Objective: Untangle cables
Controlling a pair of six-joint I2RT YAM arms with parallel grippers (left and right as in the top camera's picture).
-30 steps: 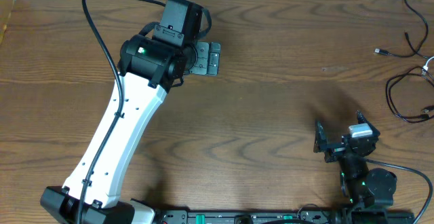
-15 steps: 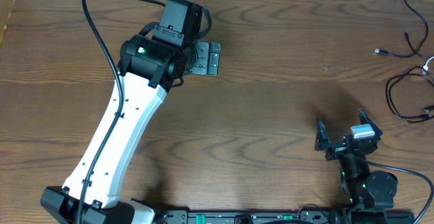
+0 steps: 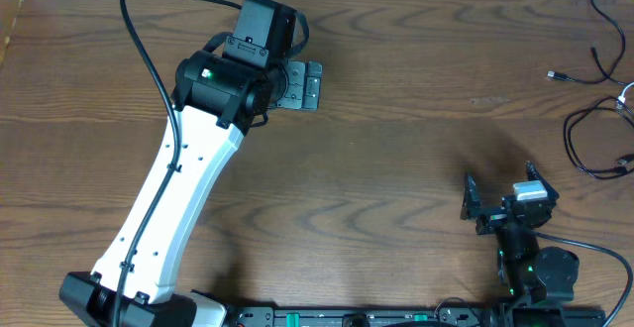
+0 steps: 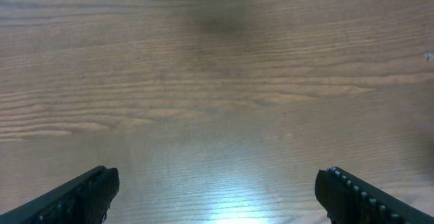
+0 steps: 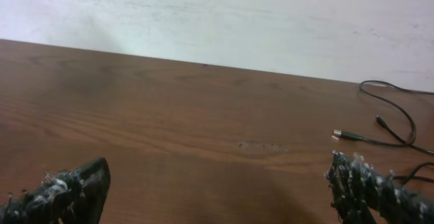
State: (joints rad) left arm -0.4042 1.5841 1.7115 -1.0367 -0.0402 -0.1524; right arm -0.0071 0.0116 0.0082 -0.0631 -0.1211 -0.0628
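At a wooden table (image 3: 396, 139), the right gripper (image 3: 497, 186) is sitting a touch nearer its own base than it was a second ago, having slid slightly back and to the right, while the left arm (image 3: 168, 193) is staying exactly where it was, stretched out across the left half of the tabletop. The left gripper (image 3: 313, 86) is hanging over bare wood with its jaws spread wide and nothing between them, as the left wrist view confirms. The right gripper is likewise standing fully open and gripping nothing, its fingers (image 5: 68, 187) framing empty tabletop. The cables (image 3: 568, 137) are lying untouched at the far right edge of the table, well apart from both grippers: thin black strands curving in loose loops, with a small pale plug end (image 3: 553, 73) resting on the wood beside them. Some strands are running out of the overhead view, so how they are crossing there cannot be told.
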